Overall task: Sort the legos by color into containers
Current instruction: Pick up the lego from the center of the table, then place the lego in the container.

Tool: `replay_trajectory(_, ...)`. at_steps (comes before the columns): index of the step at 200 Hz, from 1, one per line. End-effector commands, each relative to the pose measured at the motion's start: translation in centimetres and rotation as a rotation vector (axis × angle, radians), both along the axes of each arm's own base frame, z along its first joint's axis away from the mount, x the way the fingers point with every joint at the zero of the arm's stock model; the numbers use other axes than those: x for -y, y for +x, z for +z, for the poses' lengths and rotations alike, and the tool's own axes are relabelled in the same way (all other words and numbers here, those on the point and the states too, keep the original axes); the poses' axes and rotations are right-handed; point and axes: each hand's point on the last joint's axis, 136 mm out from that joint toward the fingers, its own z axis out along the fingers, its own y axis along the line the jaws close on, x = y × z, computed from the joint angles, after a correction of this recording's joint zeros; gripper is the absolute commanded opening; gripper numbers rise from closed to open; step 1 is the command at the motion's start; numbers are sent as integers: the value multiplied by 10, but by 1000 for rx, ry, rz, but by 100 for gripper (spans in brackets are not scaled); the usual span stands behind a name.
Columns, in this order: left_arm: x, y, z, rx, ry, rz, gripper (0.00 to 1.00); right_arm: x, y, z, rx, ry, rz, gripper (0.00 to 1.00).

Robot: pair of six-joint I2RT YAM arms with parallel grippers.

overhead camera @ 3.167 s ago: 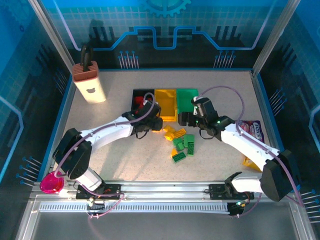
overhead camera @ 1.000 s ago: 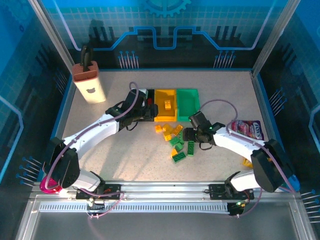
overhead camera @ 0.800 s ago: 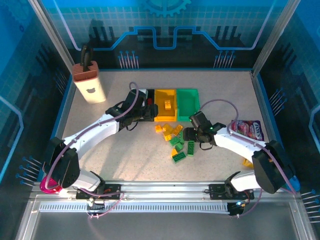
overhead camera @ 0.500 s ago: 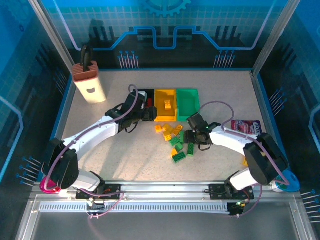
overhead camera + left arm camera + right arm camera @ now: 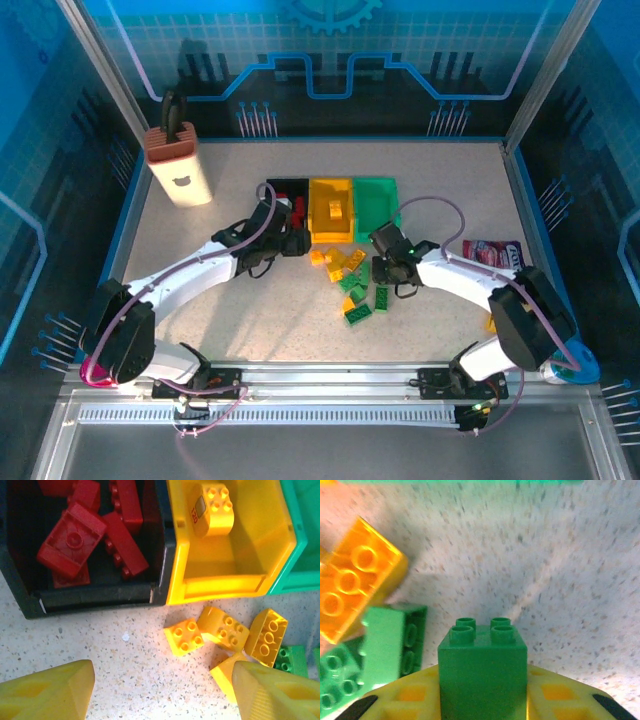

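Note:
My right gripper [image 5: 482,702] is shut on a small green lego [image 5: 482,670], held just above the table beside a loose yellow brick [image 5: 355,582] and green bricks [image 5: 390,640]. In the top view this gripper [image 5: 380,255] sits just in front of the green bin [image 5: 375,200]. My left gripper [image 5: 160,690] is open over bare table, with yellow legos [image 5: 183,636] just ahead of it. Beyond them stand the black bin [image 5: 95,597] holding several red bricks [image 5: 75,540] and the yellow bin [image 5: 225,582] holding one yellow brick [image 5: 210,507]. A mixed pile [image 5: 358,285] lies between the arms.
A tall beige box with a brown top [image 5: 178,165] stands at the back left. A pink-purple snack packet [image 5: 497,255] lies at the right, under my right forearm. A pink object [image 5: 92,370] sits at the near left corner.
My left gripper has shifted a little to the left, away from the yellow bricks. My right gripper has come down to the pile, away from the green bin.

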Motion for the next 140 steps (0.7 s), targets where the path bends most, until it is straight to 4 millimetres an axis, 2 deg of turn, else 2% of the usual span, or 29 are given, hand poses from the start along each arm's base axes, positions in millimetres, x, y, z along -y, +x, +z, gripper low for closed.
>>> replay_trajectory(1, 3, -8, -4, 4, 3, 7, 73, 0, 28, 47, 121, -5, 6, 31)
replay_trajectory(21, 6, -19, -13, -17, -1, 6, 73, 0, 52, 71, 172, 4, 5, 31)
replay_trajectory(42, 7, -32, -24, -39, -4, 9, 73, 0, 79, 82, 186, 18, 6, 32)
replay_trajectory(92, 6, -54, -44, -87, -22, 20, 73, -7, 134, 73, 143, 30, 14, 34)
replay_trajectory(104, 7, -56, -46, -93, -32, 24, 73, -10, 141, 72, 137, 25, 16, 44)
replay_trajectory(119, 9, -56, -48, -99, -47, 26, 73, -14, 145, 75, 137, 33, 18, 71)
replay_trajectory(140, 14, -54, -51, -107, -55, 22, 73, -18, 142, 85, 168, 50, 22, 83)
